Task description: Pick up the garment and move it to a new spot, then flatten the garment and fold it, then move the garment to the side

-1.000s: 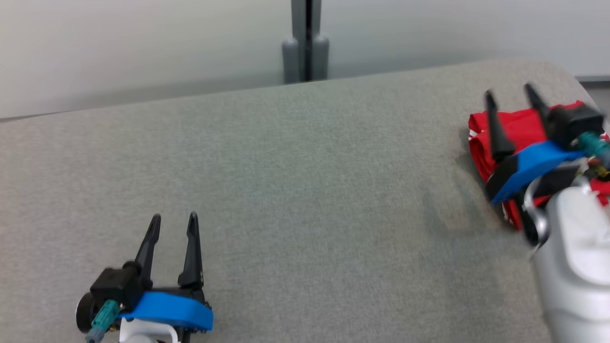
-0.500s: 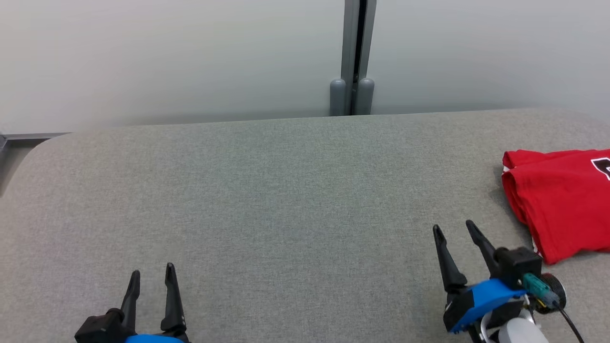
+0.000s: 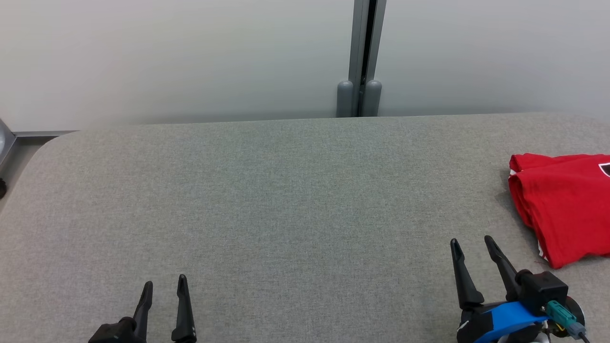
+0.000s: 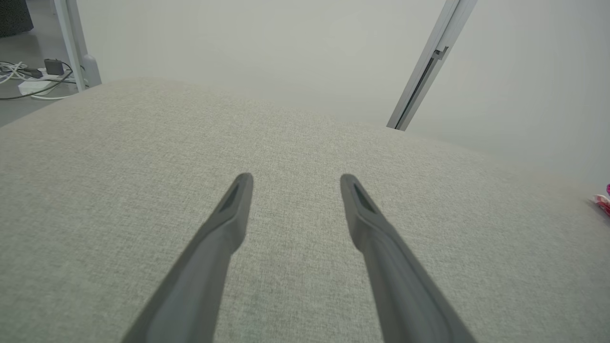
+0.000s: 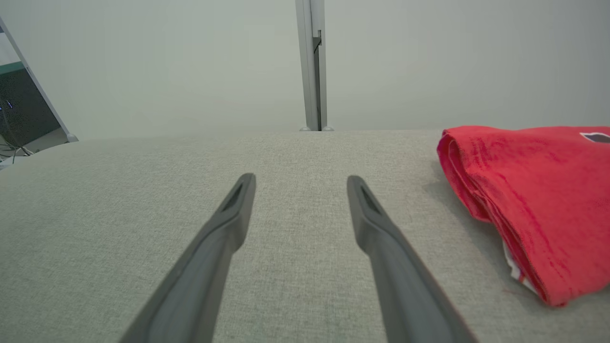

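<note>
Here, surface: grey fabric table (image 3: 286,190), laid beneath the jaws.
Room: pale wall (image 3: 143,57) seen beyond.
Jaws: left gripper (image 3: 165,281), right gripper (image 3: 471,239) held spread, empty.

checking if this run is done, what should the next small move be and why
Likely stop here: the red shirt lies folded at the right side of the table, and the left end effector and right end effector are open, empty and apart from it. Its right part is cut off, so the fold can't be fully judged.
</note>
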Available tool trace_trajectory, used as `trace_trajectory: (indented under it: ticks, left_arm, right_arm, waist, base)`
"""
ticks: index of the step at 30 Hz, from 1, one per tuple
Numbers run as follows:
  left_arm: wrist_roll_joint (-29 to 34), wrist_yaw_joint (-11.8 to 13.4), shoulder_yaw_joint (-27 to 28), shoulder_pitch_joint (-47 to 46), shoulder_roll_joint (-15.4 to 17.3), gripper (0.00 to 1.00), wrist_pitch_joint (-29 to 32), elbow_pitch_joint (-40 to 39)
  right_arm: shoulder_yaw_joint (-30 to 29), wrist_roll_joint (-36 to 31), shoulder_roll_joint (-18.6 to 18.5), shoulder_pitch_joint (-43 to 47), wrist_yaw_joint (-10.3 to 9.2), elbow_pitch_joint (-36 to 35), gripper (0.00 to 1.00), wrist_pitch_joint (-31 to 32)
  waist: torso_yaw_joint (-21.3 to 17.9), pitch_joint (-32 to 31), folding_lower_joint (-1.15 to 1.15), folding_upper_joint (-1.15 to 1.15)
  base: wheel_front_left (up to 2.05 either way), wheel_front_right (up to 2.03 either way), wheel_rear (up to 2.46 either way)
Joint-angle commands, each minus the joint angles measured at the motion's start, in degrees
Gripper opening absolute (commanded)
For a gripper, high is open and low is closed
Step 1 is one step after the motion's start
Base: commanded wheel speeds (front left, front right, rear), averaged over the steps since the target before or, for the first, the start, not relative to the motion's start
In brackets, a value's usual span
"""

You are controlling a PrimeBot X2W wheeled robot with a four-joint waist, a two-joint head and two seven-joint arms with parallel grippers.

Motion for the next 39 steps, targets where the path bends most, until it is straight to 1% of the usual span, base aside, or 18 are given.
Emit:
trace_trajectory:
  ticks: [1, 7, 10, 11, 15, 21, 22, 39]
  left_arm:
    - [-0.12, -0.1, 0.06, -0.38, 0.02, 1.0, -0.22, 0.14]
    - [-0.31, -0.18, -0.2, -1.23, -0.02, 1.0, -0.23, 0.6]
    - [-0.17, -0.69, -0.63, -1.59, 0.14, 1.0, -0.23, 0.64]
    - [-0.08, -0.56, -0.44, -0.51, -0.18, 0.0, 0.05, 0.73]
    - [-0.31, -0.56, -0.41, 0.37, -0.78, 0.0, 0.4, 2.58]
    - [-5.95, -1.26, 1.04, -0.64, -1.1, 0.0, 2.19, 2.24]
    - [-5.95, -1.26, 1.04, -0.64, -1.1, 0.0, 2.19, 2.24]
    - [-19.88, -2.94, 4.54, -3.1, -1.9, 0.0, 6.56, 1.19]
  right_arm:
    - [0.04, 0.37, -0.12, 0.84, 0.0, -0.64, 1.0, -0.22]
    - [-0.22, 0.62, -0.1, 0.99, 0.0, -1.68, 1.0, -0.24]
    - [-0.34, 0.65, -0.1, 1.07, 0.0, -1.67, 1.0, -0.24]
    - [-0.26, 0.18, 0.01, 0.22, 0.0, -1.35, 0.0, 0.03]
    - [-0.26, 0.44, 0.14, 0.87, 0.0, 0.75, 0.0, 0.4]
    - [-1.03, 7.55, 0.12, 0.37, 0.0, 0.44, 0.0, 2.41]
    - [-1.03, 7.55, 0.12, 0.37, 0.0, 0.44, 0.0, 2.41]
    - [-2.08, 25.27, 0.07, -0.1, 0.0, -1.28, 0.0, 6.53]
  waist:
    - [-0.01, 0.03, 0.0, 0.0]
    - [0.19, 0.24, 0.0, 0.0]
    - [0.28, 0.41, 0.0, 0.0]
    - [0.28, 0.39, 0.01, 0.0]
    - [0.28, 0.4, 0.02, 0.0]
    - [0.2, 0.3, 0.02, 0.0]
    - [0.2, 0.3, 0.02, 0.0]
    - [0.0, 0.03, 0.02, 0.0]
  base:
    - [0.0, 0.0, 0.0]
    - [0.0, 0.0, 0.0]
    - [0.0, 0.0, 0.0]
    - [0.0, 0.0, 0.0]
    - [0.0, 0.0, 0.0]
    - [0.0, 0.0, 0.0]
    - [0.0, 0.0, 0.0]
    - [0.0, 0.0, 0.0]
